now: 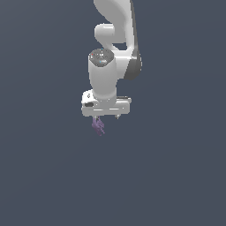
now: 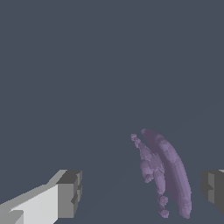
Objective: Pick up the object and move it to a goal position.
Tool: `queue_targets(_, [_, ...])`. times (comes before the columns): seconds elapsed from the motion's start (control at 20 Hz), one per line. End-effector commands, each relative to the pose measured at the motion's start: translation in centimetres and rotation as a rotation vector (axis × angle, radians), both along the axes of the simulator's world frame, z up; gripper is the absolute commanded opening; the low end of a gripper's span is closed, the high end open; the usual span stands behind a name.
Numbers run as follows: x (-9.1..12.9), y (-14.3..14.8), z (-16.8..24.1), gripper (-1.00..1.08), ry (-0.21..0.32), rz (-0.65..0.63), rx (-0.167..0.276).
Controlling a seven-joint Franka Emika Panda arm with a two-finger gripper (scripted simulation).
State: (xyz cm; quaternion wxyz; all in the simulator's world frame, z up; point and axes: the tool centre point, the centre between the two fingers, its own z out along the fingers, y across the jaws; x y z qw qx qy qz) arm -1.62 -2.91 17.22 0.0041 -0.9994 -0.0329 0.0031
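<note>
The object (image 1: 98,126) is a small purple, irregular, spiky item just below the white hand in the exterior view. In the wrist view it (image 2: 168,175) lies between the two fingers, nearer one dark pad (image 2: 213,189) than the other (image 2: 70,194), with a gap on both sides. My gripper (image 1: 106,118) is open and wide, straddling the object from above; it also shows in the wrist view (image 2: 140,192). Neither finger touches the object.
Only a plain dark grey-blue surface (image 1: 176,176) shows around the arm. The white arm (image 1: 112,44) rises toward the top of the exterior view.
</note>
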Motion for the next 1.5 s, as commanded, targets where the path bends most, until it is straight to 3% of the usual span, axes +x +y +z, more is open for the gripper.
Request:
queue_targets(0.0, [-0.3,-0.7,-0.4,1.00,-0.001,0.029,-0.001])
queue_targets(0.75, [-2.9,-5.1,-3.6,1.00,-0.007,0.256,-0.006])
queue_targets(1.45, [-3.4,-5.9,-4.6,1.00,-0.007,0.294,-0.007])
